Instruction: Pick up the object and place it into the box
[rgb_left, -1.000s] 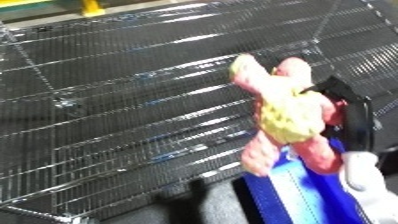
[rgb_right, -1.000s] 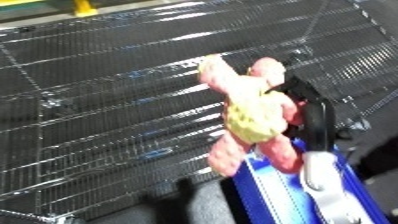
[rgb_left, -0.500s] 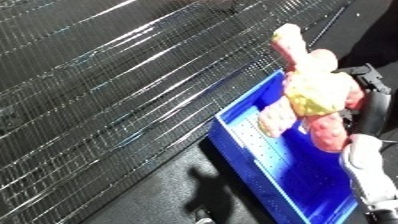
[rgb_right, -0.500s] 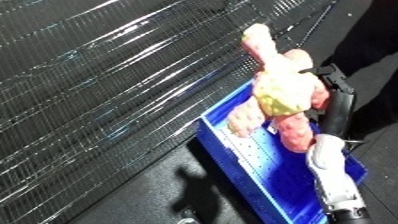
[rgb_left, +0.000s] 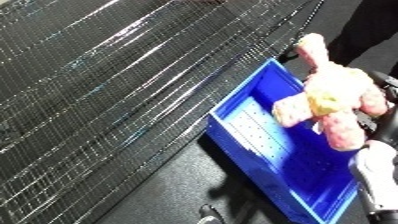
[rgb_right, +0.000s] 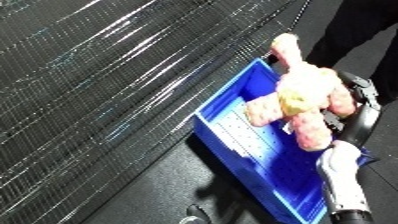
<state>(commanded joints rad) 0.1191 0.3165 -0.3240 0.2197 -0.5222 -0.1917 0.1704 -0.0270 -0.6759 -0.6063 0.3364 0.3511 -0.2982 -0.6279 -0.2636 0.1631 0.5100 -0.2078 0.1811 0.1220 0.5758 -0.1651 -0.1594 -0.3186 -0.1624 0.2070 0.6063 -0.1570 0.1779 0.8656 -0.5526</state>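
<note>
Since 0.5 s earlier the whole view had swung, so the shift of the wire shelf (rgb_left: 115, 85) across both eye views was put down to camera motion. What did change relative to the bin (rgb_right: 233, 150): the toy (rgb_right: 302, 102) was now held over the bin's open interior, where before it was above the bin's near rim and partly over the shelf edge. More of the bin floor was visible. Judgement: transport stage nearly complete, release is the step remaining.

Count, largest first:
- Wire shelf: one, filling the left and upper part of both views.
- Bin: one, blue, perforated floor, nothing seen inside, sitting on the dark floor just beside the shelf.
- Toy: one, pink plush with a yellow patch, limbs hanging, clear of the bin floor, not yet inside.
- Right hand (rgb_right: 354, 107): one, black, behind and beside the toy; fingers appeared curled round the toy's far side, holding it up, though the toy hid most of the contact.
- Left hand: none in view.

Toy position at this moment: in the air above the bin, roughly over its far half, carried by the right hand.
</note>
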